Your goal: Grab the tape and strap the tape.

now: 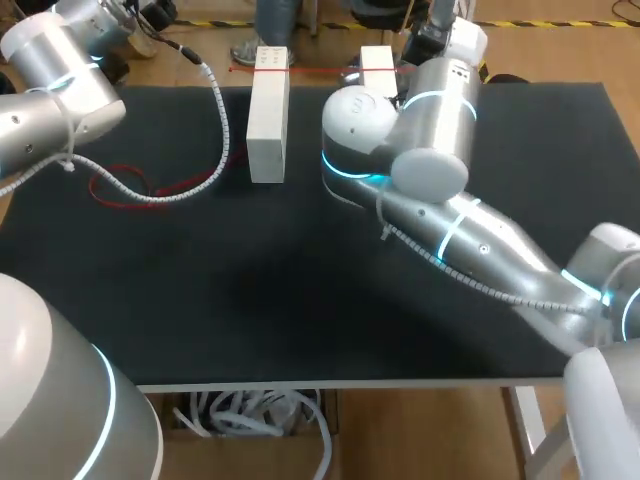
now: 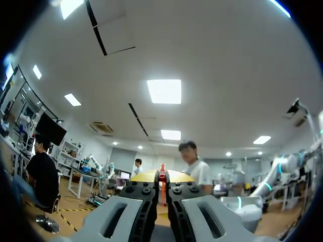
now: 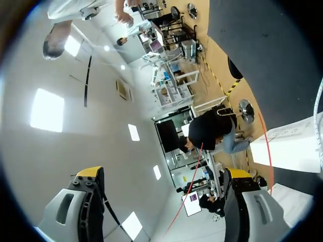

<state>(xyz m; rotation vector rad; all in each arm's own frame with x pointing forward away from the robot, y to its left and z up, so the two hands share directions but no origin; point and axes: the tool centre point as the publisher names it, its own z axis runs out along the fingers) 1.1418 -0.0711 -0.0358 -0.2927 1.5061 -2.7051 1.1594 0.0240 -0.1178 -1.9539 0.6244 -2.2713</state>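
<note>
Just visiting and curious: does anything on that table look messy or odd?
Yes: red tape sprawls in loose loops on the black table's left side, beside the white block, crossing a white coiled cable. It looks slack, not strapped.

The table has a black matt top, like cloth or felt, without shine. The left arm and the right arm have smooth silver shells with a soft gloss, like painted metal. The cable has a white plastic spiral wrap. The left box and the right box are matt white, cardboard or plastic. The tape is thin, red and smooth. The left gripper and the right gripper have matt grey plastic fingers with yellow tips.
</note>
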